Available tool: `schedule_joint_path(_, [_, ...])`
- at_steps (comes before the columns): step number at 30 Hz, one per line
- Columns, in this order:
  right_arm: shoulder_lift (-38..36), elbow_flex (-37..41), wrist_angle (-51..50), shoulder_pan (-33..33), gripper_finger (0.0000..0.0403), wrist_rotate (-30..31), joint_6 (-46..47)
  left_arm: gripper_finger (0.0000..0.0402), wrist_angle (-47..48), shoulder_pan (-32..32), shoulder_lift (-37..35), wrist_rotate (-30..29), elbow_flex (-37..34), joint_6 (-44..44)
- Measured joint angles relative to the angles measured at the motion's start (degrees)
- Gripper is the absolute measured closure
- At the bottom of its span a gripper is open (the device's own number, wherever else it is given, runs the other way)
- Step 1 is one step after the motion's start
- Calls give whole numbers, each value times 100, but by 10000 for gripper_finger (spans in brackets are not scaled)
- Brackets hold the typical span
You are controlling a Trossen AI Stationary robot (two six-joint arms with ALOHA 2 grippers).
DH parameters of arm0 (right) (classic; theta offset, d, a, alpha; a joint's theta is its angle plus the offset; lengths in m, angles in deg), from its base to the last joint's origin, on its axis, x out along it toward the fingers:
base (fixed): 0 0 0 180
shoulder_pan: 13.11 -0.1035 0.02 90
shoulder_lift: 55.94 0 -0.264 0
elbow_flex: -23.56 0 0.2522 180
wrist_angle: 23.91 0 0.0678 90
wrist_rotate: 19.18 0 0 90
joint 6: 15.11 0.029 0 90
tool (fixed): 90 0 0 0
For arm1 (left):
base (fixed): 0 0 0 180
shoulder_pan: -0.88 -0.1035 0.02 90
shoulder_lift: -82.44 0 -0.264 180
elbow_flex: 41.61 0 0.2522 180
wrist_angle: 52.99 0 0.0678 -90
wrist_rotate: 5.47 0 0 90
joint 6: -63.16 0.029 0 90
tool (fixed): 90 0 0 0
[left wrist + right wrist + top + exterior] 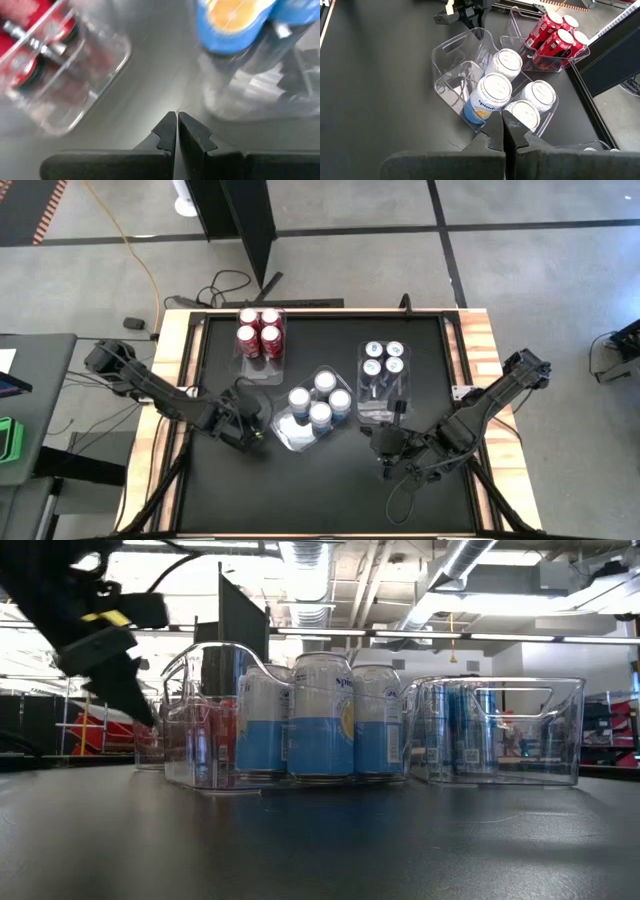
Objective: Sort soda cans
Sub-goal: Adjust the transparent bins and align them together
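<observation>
Three clear bins stand on the black table. Four red cans (pixel 258 332) fill the far-left bin, also seen in the right wrist view (pixel 555 35). Four silver-white and light-blue cans (pixel 320 402) stand upright in the middle bin (pixel 512 95). The slim dark blue cans (pixel 383 358) stand in the right bin (pixel 470 730). My left gripper (pixel 260 423) is shut and hovers over bare table beside the middle bin's near-left end (pixel 176 119). My right gripper (pixel 380 443) is shut, on the near side of the middle and right bins, pointing at the silver-white cans (pixel 502 117).
The middle bin's near-left half (pixel 285 435) holds no can, and its cut-out handle end (pixel 451 47) faces my left gripper. The right bin's near end (pixel 376 408) also holds none. Black table (pixel 320 490) lies bare toward the near edge. Cables and a dark panel (pixel 245 230) lie beyond the far edge.
</observation>
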Motion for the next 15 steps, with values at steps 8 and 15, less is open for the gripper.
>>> schedule_joint_path(8, [0, 0, 46, -1, 400, -15, 62, 386, -1108, -184, 0, 296, -7, 1273])
schedule_joint_path(15, [0, 0, 37, 21, 400, -331, 375, 386, -1582, -189, 0, 730, -7, 1644])
